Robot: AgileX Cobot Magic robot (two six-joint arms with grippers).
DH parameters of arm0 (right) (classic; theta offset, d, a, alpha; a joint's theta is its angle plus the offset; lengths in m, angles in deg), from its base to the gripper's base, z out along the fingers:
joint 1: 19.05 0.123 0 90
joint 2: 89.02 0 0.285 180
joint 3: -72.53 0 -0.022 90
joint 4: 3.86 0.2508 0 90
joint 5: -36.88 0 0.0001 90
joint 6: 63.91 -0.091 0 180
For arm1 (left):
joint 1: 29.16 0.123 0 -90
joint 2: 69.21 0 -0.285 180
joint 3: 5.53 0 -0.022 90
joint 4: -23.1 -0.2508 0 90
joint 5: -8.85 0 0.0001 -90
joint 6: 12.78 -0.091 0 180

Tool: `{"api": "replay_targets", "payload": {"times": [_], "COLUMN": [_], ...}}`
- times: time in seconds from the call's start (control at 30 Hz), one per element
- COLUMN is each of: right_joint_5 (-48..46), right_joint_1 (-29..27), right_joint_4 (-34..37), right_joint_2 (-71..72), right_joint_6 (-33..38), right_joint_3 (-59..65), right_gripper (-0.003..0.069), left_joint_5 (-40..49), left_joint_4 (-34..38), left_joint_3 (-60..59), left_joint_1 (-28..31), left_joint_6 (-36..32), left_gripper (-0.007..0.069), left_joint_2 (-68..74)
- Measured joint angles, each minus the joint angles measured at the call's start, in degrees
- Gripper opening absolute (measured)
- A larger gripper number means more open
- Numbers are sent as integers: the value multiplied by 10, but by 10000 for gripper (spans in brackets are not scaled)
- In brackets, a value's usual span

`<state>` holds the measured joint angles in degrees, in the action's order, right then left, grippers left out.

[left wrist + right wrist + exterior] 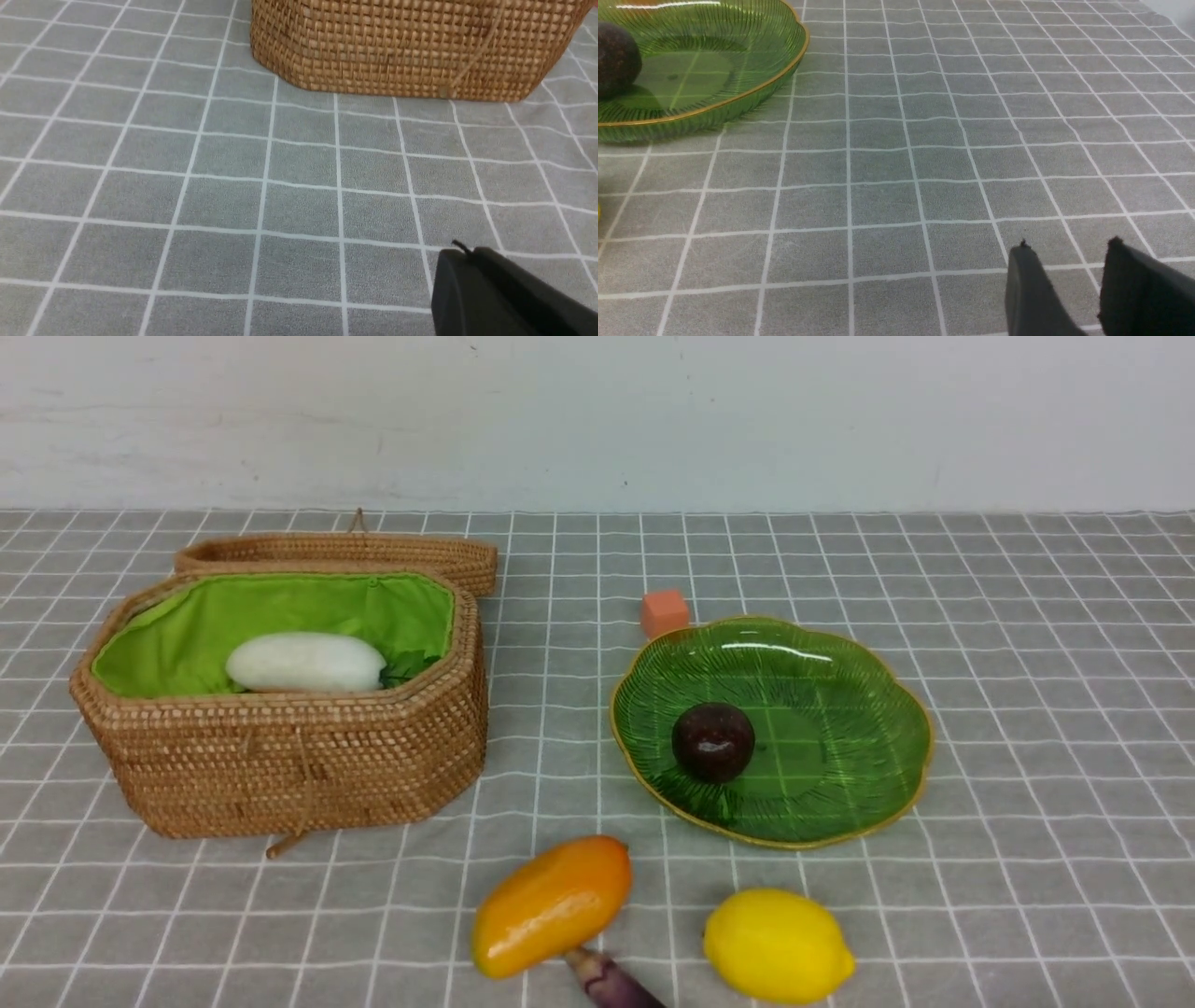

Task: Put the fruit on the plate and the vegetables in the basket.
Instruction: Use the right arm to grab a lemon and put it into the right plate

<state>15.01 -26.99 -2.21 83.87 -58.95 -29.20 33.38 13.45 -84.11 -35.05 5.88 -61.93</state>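
Front: you see the white vegetable (pixel 305 663) in the basket (pixel 280 765), the ball (pixel 713 741) on the plate (pixel 840 709), and the mango (pixel 551 905), lemon (pixel 777 945) and eggplant (pixel 611 982) on the cloth (pixel 1027 849). Left wrist: your left gripper (pixel 467 255) is clenched, empty, well short of the basket. Right wrist: your right gripper (pixel 1069 247) is parted, empty, well away from the plate.

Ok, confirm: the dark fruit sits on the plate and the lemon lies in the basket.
Wrong on the lemon: it lies on the cloth near the plate, not in the basket, as the front view shows. The dark fruit part holds.

Right of frame, cloth (pixel 1055 728) lies open; basket (pixel 280 765) fills left, plate (pixel 840 747) centre, mango (pixel 551 905) and lemon (pixel 775 945) bottom centre.
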Motion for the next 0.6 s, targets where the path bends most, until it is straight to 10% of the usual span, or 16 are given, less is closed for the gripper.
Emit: {"api": "replay_targets", "payload": {"times": [0.6], "right_joint_5": [59], "right_joint_1": [0], "right_joint_4": [-11], "right_joint_2": [0], "right_joint_6": [-1], "right_joint_3": [5], "right_gripper": [241], "left_joint_5": [0], "left_joint_4": [0], "left_joint_3": [0], "left_joint_1": [-14], "left_joint_6": [0], "left_gripper": [7], "left_joint_2": [0]}}
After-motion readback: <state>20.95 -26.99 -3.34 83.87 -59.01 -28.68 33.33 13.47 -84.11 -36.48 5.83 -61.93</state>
